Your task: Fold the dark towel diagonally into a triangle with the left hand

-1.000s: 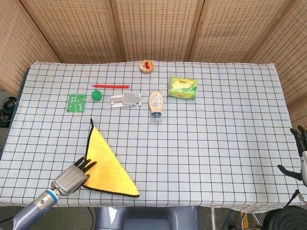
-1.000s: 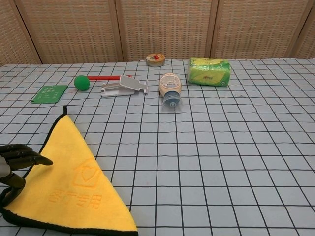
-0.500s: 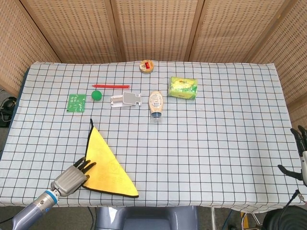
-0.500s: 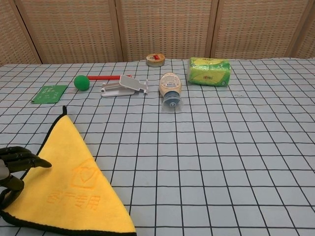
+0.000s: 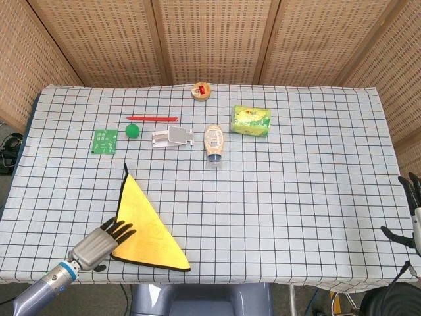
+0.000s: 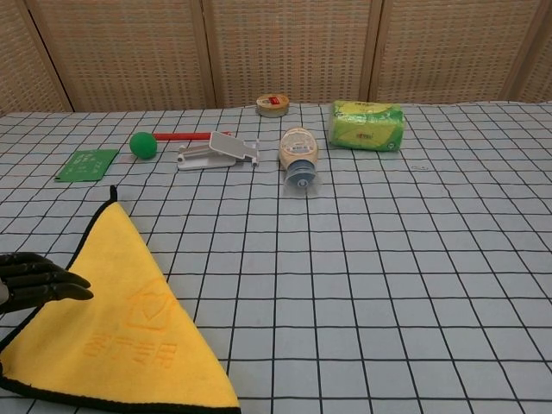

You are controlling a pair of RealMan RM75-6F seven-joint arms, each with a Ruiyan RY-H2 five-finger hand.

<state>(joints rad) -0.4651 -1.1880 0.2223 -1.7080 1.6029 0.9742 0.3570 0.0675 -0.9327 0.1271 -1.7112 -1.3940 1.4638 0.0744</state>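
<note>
Lying as a folded triangle at the table's near-left corner, the towel (yellow side up) sits under the left hand's spread, empty fingertips.

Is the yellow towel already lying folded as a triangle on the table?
Yes, the towel lies flat as a triangle, with the left robot hand at its near-left edge.

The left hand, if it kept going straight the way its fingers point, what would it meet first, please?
The left hand points toward the folded yellow towel, with its fingertips already at the near edge, so probably the towel.
</note>
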